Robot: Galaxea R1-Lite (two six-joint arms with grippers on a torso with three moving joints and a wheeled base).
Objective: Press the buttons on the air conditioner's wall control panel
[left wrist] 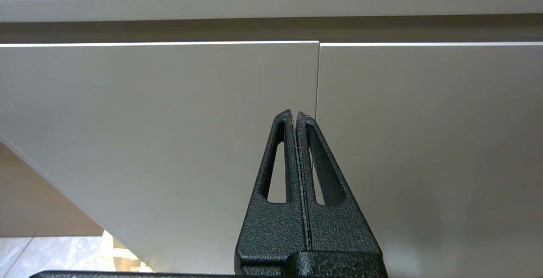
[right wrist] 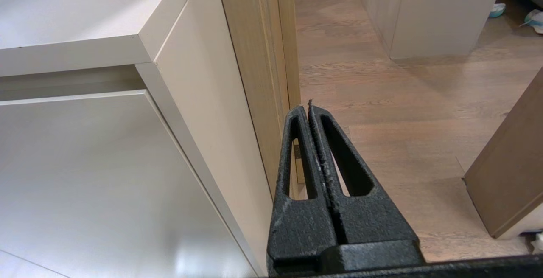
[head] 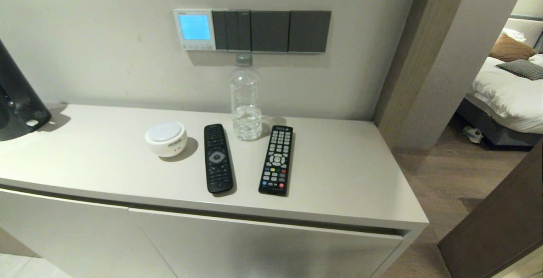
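Observation:
The air conditioner's wall control panel (head: 195, 29) is a small white square with a lit light-blue screen, high on the wall in the head view. Its buttons (head: 198, 47) form a row of tiny pale keys along its bottom strip. Neither arm shows in the head view. My left gripper (left wrist: 295, 113) is shut and empty, low in front of the cabinet doors (left wrist: 169, 142). My right gripper (right wrist: 306, 106) is shut and empty, low beside the cabinet's right end (right wrist: 203, 112), above the wooden floor.
Dark grey switch plates (head: 271, 31) adjoin the panel on its right. On the cabinet top (head: 348, 176) stand a clear water bottle (head: 245, 99), two black remotes (head: 217, 158) (head: 276, 160) and a white round device (head: 166, 138). A black object (head: 17, 99) stands far left. A doorway with a bed (head: 509, 91) is on the right.

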